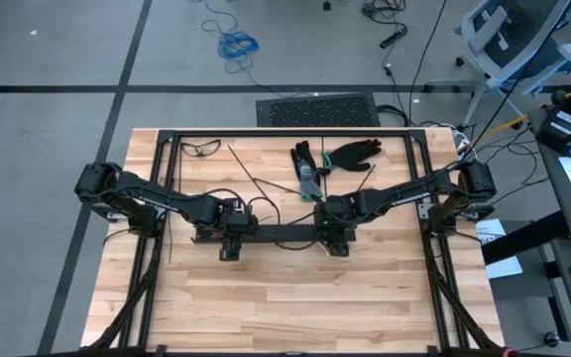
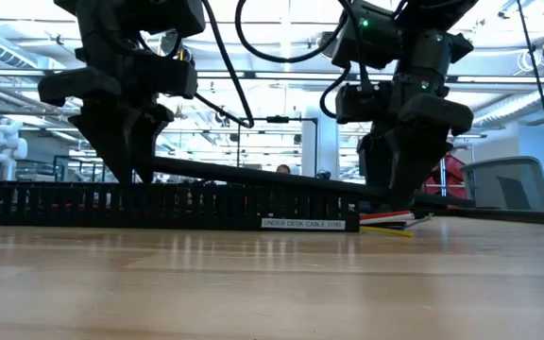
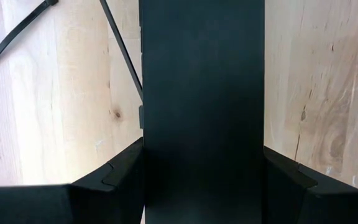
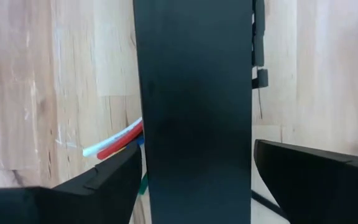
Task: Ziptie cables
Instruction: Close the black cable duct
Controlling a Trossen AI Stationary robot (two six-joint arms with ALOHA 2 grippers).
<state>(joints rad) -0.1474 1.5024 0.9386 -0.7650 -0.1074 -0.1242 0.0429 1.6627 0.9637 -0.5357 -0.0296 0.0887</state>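
Note:
A long black slotted rail (image 2: 159, 203) lies across the middle of the table. A flat black cover strip (image 2: 272, 179) slants above it. My left gripper (image 3: 204, 149) is shut on this cover toward the rail's left end. My right gripper (image 4: 197, 149) stands open astride the cover near the rail's right end. A thin gap shows beside one finger (image 4: 272, 155); whether the other touches, I cannot tell. The cables (image 4: 117, 146), white, red, blue and green, poke out from under the cover there (image 2: 395, 219). Thin dark zipties (image 3: 120, 50) lie flat on the wood beyond the rail. My left gripper pinches the cover strip by its two long edges (image 3: 149, 155) between its two fingers. The fingers come steeply from above and lie across the strip. The held part is lifted clear of the rail, and the strip slopes down toward my right gripper.
A pair of black and grey gloves (image 1: 308, 177) lie at the far middle, and glasses (image 1: 201, 149) at the far left. A black frame (image 1: 167, 134) borders the table. Bare wood lies toward the near edge.

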